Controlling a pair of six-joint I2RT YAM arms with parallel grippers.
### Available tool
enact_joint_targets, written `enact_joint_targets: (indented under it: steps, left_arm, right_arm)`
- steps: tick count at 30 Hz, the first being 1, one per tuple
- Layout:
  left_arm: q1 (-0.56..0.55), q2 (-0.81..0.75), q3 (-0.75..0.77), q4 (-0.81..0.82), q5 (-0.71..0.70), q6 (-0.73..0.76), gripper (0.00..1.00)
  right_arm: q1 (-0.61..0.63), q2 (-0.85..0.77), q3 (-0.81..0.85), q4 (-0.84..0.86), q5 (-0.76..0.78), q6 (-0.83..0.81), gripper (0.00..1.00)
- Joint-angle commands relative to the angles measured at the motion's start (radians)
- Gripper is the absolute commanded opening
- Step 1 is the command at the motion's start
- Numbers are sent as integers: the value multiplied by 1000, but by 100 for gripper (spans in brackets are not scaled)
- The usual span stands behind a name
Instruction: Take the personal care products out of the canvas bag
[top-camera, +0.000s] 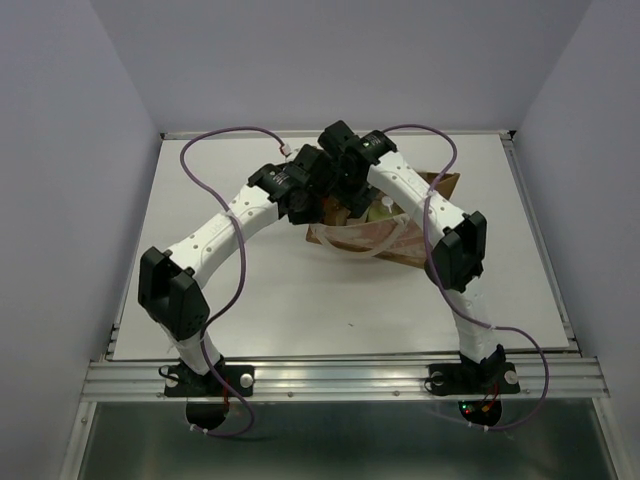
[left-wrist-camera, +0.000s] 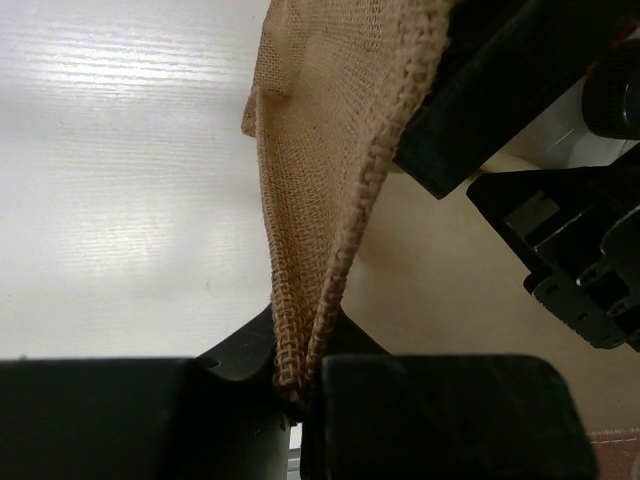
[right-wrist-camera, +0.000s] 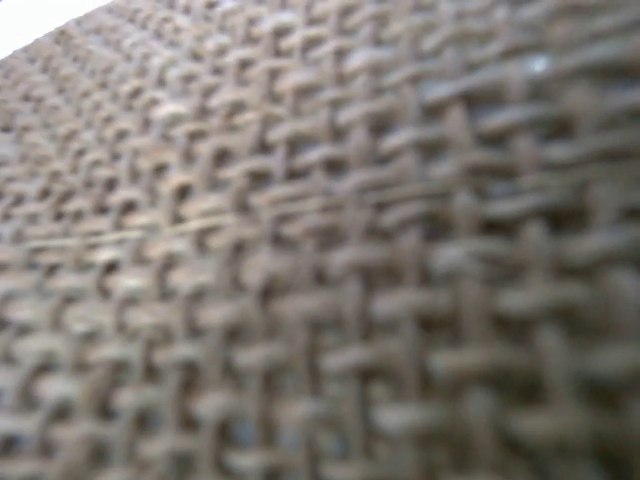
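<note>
Right wrist: coarse tan canvas bag (right-wrist-camera: 320, 240)

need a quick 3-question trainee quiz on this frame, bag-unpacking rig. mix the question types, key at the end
1. True or false: the left gripper has its jaws shut on a woven edge of the canvas bag.
2. What fills the right wrist view? A) bare table B) blurred brown weave, close up C) a white bottle cap
3. Short answer: can you tell whether the jaws of the right arm are open or shut?
Key: 1 true; 2 B; 3 yes, they are open.
</note>
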Motion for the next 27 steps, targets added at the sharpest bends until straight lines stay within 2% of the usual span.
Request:
enact_joint_targets:
  steps: [1, 4, 7, 10, 14, 17, 20, 25, 27]
  left_arm:
    - [-1, -68, -40, -101, 8, 29, 0]
    - [-4, -88, -63, -101, 9, 24, 0]
    - [-6, -94, -74, -103, 9, 29, 0]
    - [-7, -97, -76, -101, 9, 26, 0]
    - [-9, -97, -76, -97, 12, 30, 0]
    - [-10, -97, -77, -98, 12, 32, 0]
    - [-10, -105, -82, -95, 9, 35, 0]
    - [-10, -108, -86, -94, 5, 41, 0]
    - [-9, -111, -91, -94, 2, 47, 0]
  right_arm:
    - [1, 29, 38, -17, 85, 42, 88]
    - [1, 32, 17, -30, 163, 34, 89]
    - [1, 58, 23, -54, 173, 39, 88]
    - [1, 77, 37, -51, 187, 39, 84]
    - [1, 98, 37, -27, 187, 28, 73]
    - [1, 107, 34, -27, 183, 25, 59]
    - [11, 106, 27, -28, 195, -1, 51]
    - [30, 92, -12, -47, 219, -50, 28]
    - [39, 86, -8, -53, 232, -73, 22]
